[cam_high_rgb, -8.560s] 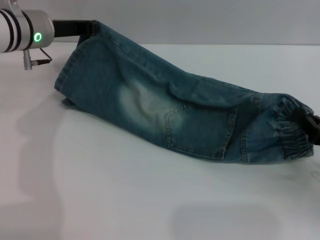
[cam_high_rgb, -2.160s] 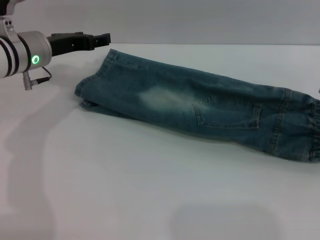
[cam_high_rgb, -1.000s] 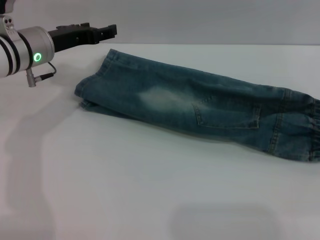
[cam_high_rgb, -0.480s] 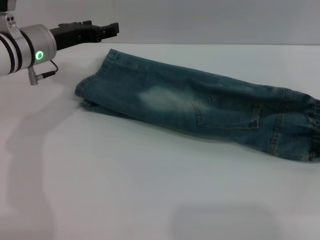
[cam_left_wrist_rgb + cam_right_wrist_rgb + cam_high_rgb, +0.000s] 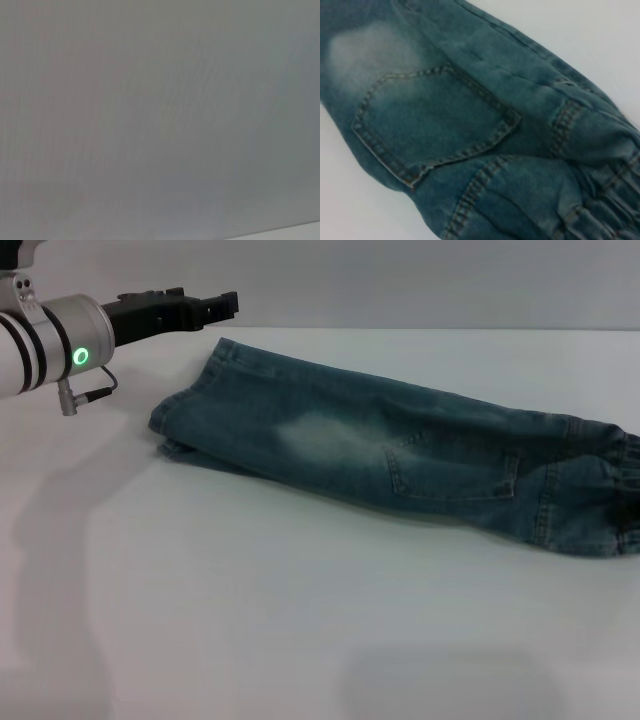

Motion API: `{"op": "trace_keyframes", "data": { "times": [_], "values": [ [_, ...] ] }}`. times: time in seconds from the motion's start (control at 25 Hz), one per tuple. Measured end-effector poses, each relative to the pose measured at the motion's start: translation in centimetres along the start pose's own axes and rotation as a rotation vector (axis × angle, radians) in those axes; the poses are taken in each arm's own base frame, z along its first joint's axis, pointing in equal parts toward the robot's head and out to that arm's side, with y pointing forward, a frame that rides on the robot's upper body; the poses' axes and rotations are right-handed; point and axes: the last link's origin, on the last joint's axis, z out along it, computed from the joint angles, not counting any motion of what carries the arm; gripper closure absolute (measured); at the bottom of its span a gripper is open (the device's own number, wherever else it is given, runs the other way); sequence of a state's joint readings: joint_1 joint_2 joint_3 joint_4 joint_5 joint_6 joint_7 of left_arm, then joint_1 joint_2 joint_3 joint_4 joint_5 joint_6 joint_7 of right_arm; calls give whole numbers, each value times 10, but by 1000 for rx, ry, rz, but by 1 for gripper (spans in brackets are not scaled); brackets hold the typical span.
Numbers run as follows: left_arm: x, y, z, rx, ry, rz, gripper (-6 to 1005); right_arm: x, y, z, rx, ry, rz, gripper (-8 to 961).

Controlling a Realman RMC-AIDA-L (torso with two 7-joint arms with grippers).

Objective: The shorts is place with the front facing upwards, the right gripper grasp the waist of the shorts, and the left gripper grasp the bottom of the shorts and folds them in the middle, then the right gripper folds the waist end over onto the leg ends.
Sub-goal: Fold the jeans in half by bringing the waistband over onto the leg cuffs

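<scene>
The shorts [image 5: 380, 445] lie folded lengthwise on the white table [image 5: 300, 620], a back pocket [image 5: 450, 470] facing up. Their leg ends [image 5: 185, 415] point left. The ruffled waist [image 5: 610, 500] sits bunched at the right edge. My left gripper [image 5: 215, 308] hovers open above and to the left of the leg ends, touching nothing. Of my right gripper only a dark tip [image 5: 634, 512] shows, at the frame's edge against the waist. The right wrist view is close over the pocket [image 5: 435, 125] and the gathered waist [image 5: 600, 210]. The left wrist view shows only blank grey.
The white table spreads bare in front of the shorts and to their left. A grey wall [image 5: 400, 280] stands behind the table's far edge.
The waist end has bunched and risen slightly at the right edge. My left gripper, which let the leg ends go earlier, has barely moved.
</scene>
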State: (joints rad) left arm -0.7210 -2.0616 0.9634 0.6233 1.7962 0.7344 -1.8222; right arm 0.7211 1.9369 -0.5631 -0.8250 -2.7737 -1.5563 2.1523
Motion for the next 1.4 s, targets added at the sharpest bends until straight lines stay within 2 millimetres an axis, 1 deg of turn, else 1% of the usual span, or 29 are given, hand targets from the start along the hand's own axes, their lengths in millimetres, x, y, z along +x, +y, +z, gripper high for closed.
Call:
{"op": "trace_keyframes", "data": {
  "times": [0.12, 0.24, 0.56, 0.72, 0.8, 0.88, 0.92, 1.12, 1.24, 1.36, 1.4],
  "values": [
    [0, 0, 0, 1, 0, 2, 153, -3, 5, 4, -17, -9, -22, 417],
    [0, 0, 0, 2, 0, 2, 153, -6, 9, 7, -31, -17, -51, 450],
    [-1, -1, 0, 4, -1, 4, 154, -2, 9, 10, -34, -6, -81, 537],
    [-2, 2, 0, -13, -6, 26, 155, 1, 10, 12, -40, 6, -81, 715],
    [-3, 10, 3, -48, -14, 52, 155, 5, 9, 13, -42, 8, -74, 799],
    [-7, 25, 8, -99, -19, 92, 155, 7, 9, 13, -47, 6, -66, 877],
    [-10, 35, 12, -134, -19, 118, 155, 9, 8, 12, -47, 6, -63, 877],
    [-27, 70, 26, -215, -2, 289, 155, 17, 11, 12, -86, 8, -48, 877],
    [-39, 85, 29, -240, 28, 381, 154, 20, 16, 8, -143, -6, -42, 877],
    [-51, 95, 28, -256, 67, 475, 154, 23, 23, 2, -211, -19, -40, 877],
    [-56, 99, 27, -255, 103, 532, 154, 23, 26, -2, -235, -23, -44, 877]
  ]
}}
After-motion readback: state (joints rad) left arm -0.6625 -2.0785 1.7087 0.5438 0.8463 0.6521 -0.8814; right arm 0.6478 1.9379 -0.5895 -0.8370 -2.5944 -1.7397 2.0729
